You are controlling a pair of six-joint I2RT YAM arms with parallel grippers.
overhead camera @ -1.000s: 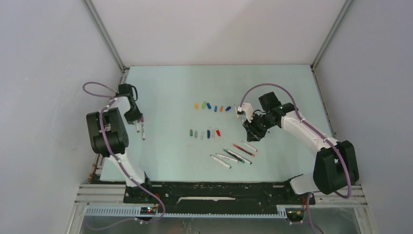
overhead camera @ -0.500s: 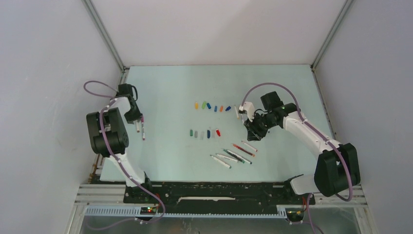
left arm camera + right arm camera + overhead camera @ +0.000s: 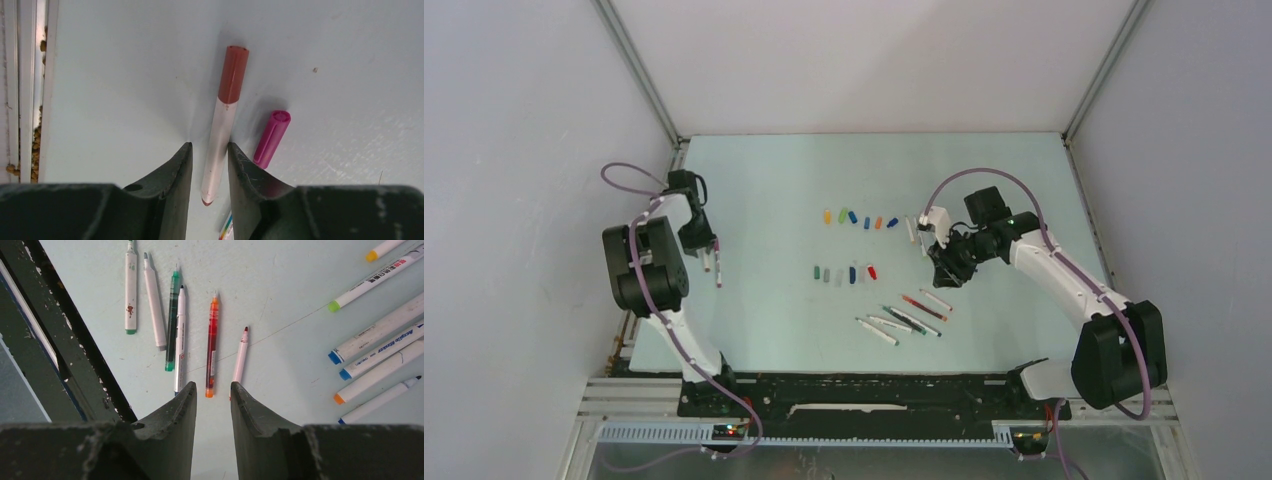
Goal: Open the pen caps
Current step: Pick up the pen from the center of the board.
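The left gripper [image 3: 210, 146] has its jaws only a little apart and holds nothing. It hangs over a white pen [image 3: 222, 125] that lies on the table [image 3: 125, 75], seen through the gap, with a brown cap [image 3: 233, 74] on its far end. Just beside this pen lies another with a magenta cap [image 3: 271, 139]. The right gripper [image 3: 212, 385] is equally narrow and empty, above a group of uncapped pens [image 3: 212, 345]. The loose pen caps [image 3: 852, 272] lie in two rows at the middle of the table, between the two arms.
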